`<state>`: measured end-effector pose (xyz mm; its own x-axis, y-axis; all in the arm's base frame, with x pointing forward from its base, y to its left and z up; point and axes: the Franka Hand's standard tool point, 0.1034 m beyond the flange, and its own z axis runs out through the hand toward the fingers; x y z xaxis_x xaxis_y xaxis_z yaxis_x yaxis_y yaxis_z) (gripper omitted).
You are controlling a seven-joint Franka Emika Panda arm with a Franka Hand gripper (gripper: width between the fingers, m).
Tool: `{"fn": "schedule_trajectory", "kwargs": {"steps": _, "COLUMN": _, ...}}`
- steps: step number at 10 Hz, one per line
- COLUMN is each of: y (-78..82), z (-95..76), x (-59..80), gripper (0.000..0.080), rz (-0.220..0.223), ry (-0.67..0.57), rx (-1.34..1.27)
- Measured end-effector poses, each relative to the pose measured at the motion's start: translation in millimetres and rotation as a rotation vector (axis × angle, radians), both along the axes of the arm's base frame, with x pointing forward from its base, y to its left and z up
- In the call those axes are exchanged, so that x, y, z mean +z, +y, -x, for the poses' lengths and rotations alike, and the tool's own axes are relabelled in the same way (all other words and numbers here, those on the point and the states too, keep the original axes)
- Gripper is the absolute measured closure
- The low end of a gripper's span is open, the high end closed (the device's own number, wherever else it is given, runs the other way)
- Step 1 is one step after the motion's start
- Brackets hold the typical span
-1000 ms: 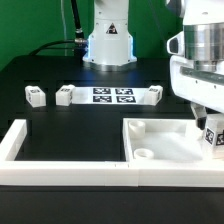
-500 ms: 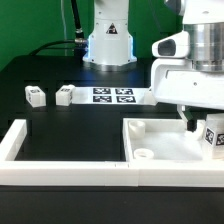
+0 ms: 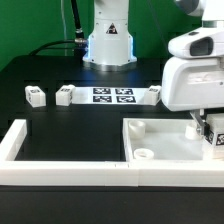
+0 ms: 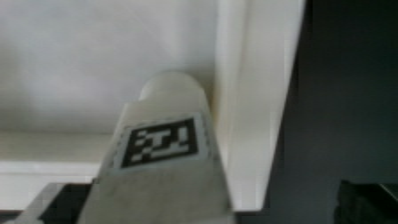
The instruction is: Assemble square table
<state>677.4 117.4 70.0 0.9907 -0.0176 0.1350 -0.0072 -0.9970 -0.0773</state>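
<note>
The square tabletop (image 3: pixel 165 142) lies at the exterior view's right inside the border wall, rim up, with a round corner hole (image 3: pixel 146 155) near the front. My gripper (image 3: pixel 207 128) is over its right part and is open around a white tagged leg (image 3: pixel 213 138). In the wrist view the leg (image 4: pixel 166 150) reaches out from between the dark fingers (image 4: pixel 361 200) toward the slab (image 4: pixel 80 60), close beside its raised rim (image 4: pixel 267 90). Whether the leg touches the slab I cannot tell.
Three loose leg blocks lie in a row at the back (image 3: pixel 36 96), (image 3: pixel 66 95), (image 3: pixel 153 95), around the marker board (image 3: pixel 112 95). The white U-shaped border wall (image 3: pixel 60 168) runs along the front and left. The robot base (image 3: pixel 108 45) stands behind.
The hand has shifted toward the exterior view's right and turned, now open around the leg. The leg stays over the right part of the slab.
</note>
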Motion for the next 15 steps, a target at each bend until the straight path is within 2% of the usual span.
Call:
{"fn": "schedule_trajectory", "kwargs": {"steps": 1, "y": -0.4, "z": 0.1, "x": -0.4, "gripper": 0.0178, "rz": 0.001, "ry": 0.000, "rx": 0.000}}
{"fn": "schedule_trajectory", "kwargs": {"steps": 2, "y": -3.3, "z": -0.3, "x": -0.5, "gripper": 0.0354, "rz": 0.001, "ry": 0.001, "rx": -0.017}}
{"fn": "schedule_trajectory", "kwargs": {"steps": 3, "y": -8.4, "z": -0.6, "x": -0.9, "gripper": 0.0354, "rz": -0.006, "ry": 0.009, "rx": -0.119}}
{"fn": "schedule_trajectory", "kwargs": {"steps": 4, "y": -10.8, "z": -0.2, "x": -1.8, "gripper": 0.0505, "rz": -0.010, "ry": 0.014, "rx": -0.171}}
{"fn": "schedule_trajectory", "kwargs": {"steps": 6, "y": -16.0, "z": -1.3, "x": -1.1, "gripper": 0.0505, "rz": -0.036, "ry": 0.022, "rx": -0.370}}
{"fn": "schedule_trajectory", "kwargs": {"steps": 8, "y": -12.0, "z": 3.5, "x": -1.3, "gripper": 0.0505, "rz": -0.080, "ry": 0.039, "rx": -0.720}}
{"fn": "schedule_trajectory", "kwargs": {"steps": 9, "y": -10.2, "z": 5.4, "x": -3.3, "gripper": 0.0505, "rz": -0.123, "ry": 0.063, "rx": -0.936}}
{"fn": "schedule_trajectory", "kwargs": {"steps": 11, "y": -12.7, "z": 4.0, "x": -3.6, "gripper": 0.0505, "rz": -0.240, "ry": 0.130, "rx": -1.283}}
{"fn": "schedule_trajectory", "kwargs": {"steps": 13, "y": -15.0, "z": 3.5, "x": -3.6, "gripper": 0.0505, "rz": -0.271, "ry": 0.153, "rx": -1.389}}
{"fn": "schedule_trajectory", "kwargs": {"steps": 15, "y": -14.5, "z": 3.7, "x": -3.7, "gripper": 0.0496, "rz": -0.271, "ry": 0.153, "rx": -1.390}}
